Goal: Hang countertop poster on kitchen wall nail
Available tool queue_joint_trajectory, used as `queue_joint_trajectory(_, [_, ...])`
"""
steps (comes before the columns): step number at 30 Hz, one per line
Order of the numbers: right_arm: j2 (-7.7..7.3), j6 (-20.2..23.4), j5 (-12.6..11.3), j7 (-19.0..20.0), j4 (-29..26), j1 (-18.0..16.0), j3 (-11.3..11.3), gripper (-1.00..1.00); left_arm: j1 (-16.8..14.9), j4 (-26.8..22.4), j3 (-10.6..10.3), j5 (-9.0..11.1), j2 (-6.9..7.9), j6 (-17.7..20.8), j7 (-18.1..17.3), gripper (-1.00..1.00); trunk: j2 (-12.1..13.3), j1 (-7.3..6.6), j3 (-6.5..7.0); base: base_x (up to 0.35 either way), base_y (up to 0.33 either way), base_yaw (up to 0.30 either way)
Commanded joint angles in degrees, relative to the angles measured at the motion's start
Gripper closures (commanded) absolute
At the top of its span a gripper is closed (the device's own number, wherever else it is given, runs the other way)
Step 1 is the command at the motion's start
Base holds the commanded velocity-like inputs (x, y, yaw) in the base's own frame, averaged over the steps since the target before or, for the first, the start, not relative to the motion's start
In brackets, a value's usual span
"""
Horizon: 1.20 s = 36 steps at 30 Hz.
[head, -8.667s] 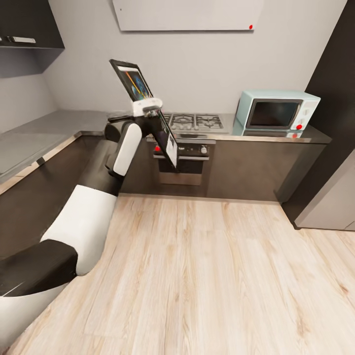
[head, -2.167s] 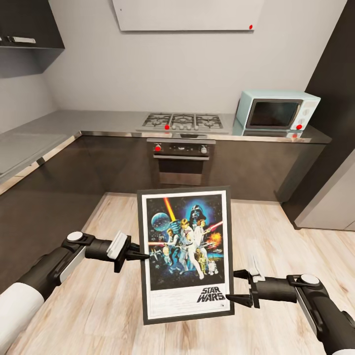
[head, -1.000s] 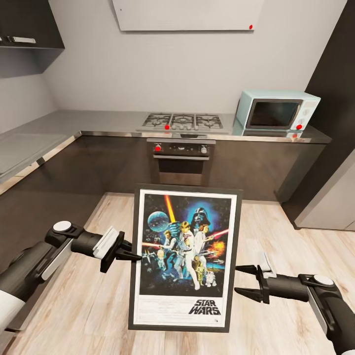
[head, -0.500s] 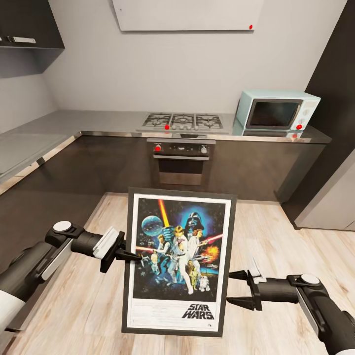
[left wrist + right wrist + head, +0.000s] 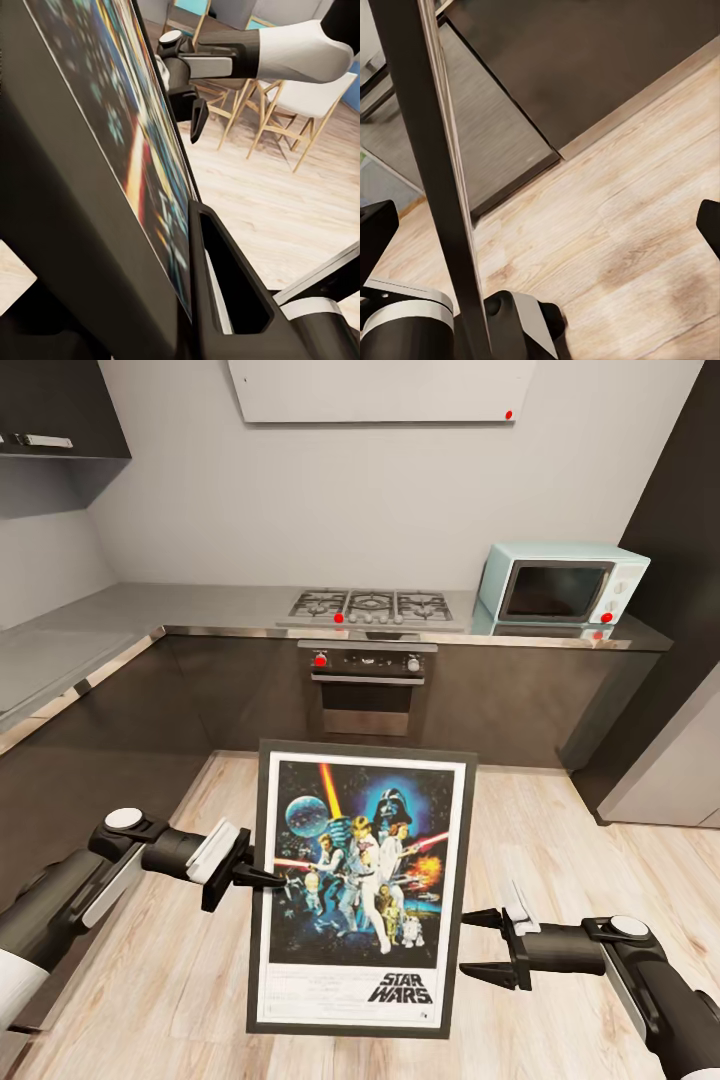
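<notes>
Pickup is done, as far as we are judging it: the poster [image 5: 360,888] is off the kitchen countertop [image 5: 200,608] and hanging upright in the air over the wooden floor [image 5: 560,830], its printed face turned toward our head camera. We are pinching its left edge with the left gripper [image 5: 268,877], the fingers [image 5: 225,285] clamped on the frame. The right gripper [image 5: 478,942] is sitting just beside the right edge with its fingers [image 5: 485,973] spread and, as far as we can tell, not touching the frame. We are facing the hob [image 5: 370,605] and the pale blue microwave [image 5: 560,582] on the surface, well apart from us. Hanging is what is left: we are not seeing a nail we can be sure of, so we are taking it that finding one and lifting the poster onto it remains.
</notes>
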Motion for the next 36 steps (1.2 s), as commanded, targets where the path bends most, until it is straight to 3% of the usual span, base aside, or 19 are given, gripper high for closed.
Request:
queue_joint_trajectory(1, [-0.01,0.61,-0.11,0.21,-0.01,-0.03,0.0,-1.0,-0.07,-0.02,-0.16,0.26,0.05,0.45,-0.06,1.0,-0.03,0.0,-0.05,0.0,0.0,0.0])
queue_joint_trajectory(22, [0.24,0.62,-0.18,0.16,-0.01,-0.03,0.44,-1.0,-0.07,-0.21,-0.23,0.26,-0.14,0.53,-0.03,1.0,-0.03,0.0,-0.05,0.0,0.0,0.0])
queue_joint_trajectory(36, [1.59,0.62,-0.14,0.16,-0.01,-0.03,0.52,-1.0,-0.07,-0.22,-0.33,0.26,-0.36,0.54,0.06,1.0,-0.03,0.0,-0.05,0.0,0.0,0.0])
